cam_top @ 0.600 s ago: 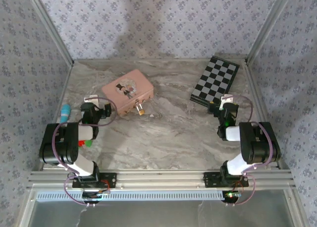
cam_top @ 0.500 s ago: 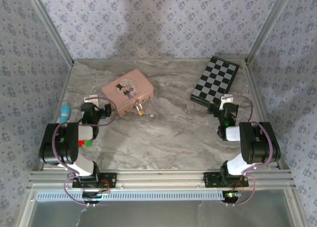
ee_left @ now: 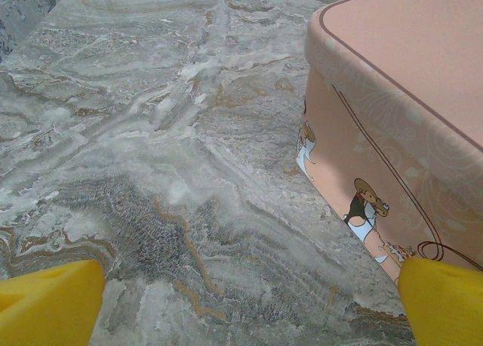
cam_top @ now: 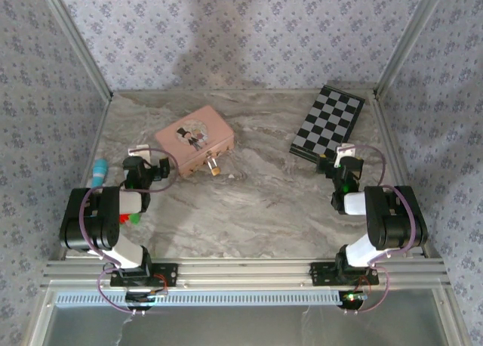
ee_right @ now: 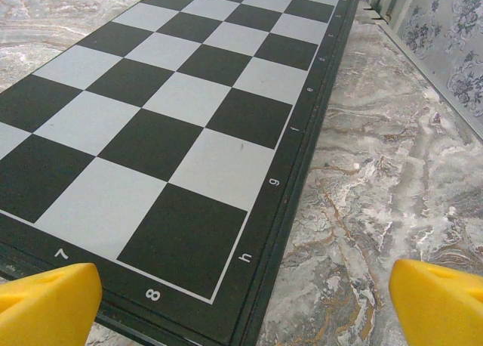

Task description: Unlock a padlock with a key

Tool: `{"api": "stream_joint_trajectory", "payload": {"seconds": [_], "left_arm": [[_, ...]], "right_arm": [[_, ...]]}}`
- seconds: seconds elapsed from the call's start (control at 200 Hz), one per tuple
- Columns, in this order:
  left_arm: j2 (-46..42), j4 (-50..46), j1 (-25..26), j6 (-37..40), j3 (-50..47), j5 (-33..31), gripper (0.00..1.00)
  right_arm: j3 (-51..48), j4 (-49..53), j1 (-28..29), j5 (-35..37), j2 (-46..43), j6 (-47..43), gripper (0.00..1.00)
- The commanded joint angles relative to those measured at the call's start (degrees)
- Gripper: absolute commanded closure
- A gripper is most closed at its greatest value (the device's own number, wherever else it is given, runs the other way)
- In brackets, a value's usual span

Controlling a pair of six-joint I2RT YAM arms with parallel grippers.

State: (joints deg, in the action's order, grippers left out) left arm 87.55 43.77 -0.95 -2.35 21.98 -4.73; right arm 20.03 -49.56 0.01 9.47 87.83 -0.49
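The tiny brass padlock (cam_top: 214, 165) hangs at the front edge of the pink picture-lidded box (cam_top: 195, 137), its thin shackle toward the box. I cannot make out a key. My left gripper (cam_top: 149, 167) hovers low over the table, left of the box and apart from it. In the left wrist view that gripper (ee_left: 249, 316) is open, with bare marble between its yellow fingertips (ee_left: 49, 304) and the box's side (ee_left: 377, 157) at the right. My right gripper (cam_top: 341, 160) hovers by the chessboard's near corner; in the right wrist view it (ee_right: 241, 308) is open and empty.
A black-and-white chessboard (cam_top: 329, 123) lies at the back right, its corner (ee_right: 189, 233) just ahead of the right fingers. A turquoise object (cam_top: 99, 168) and small red and green pieces (cam_top: 130, 219) lie by the left arm. Patterned walls enclose the table.
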Motion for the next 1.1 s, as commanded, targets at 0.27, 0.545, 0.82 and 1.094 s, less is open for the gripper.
{"api": "stream_joint_trajectory", "payload": {"seconds": [0.27,0.545,0.82,1.094], "left_arm": [[0.43,2.90,-0.17,0.16,1.67,1.21,0.00],[-7.74,-17.10,1.63,-0.32,10.06,-6.47,0.00],[-18.39,-33.16,4.33,-12.16,17.32,-6.79,0.01],[-23.91,-43.33,19.67,-23.82,18.12,-7.23,0.02]], "right_arm": [[1.16,-1.01,-0.05,0.37,0.23,0.05,0.00],[1.54,4.42,4.66,8.45,-7.19,-3.02,0.00],[12.09,23.24,18.38,17.57,-15.15,-9.99,0.00],[28.38,53.46,32.66,10.37,-13.22,5.70,0.00]]}}
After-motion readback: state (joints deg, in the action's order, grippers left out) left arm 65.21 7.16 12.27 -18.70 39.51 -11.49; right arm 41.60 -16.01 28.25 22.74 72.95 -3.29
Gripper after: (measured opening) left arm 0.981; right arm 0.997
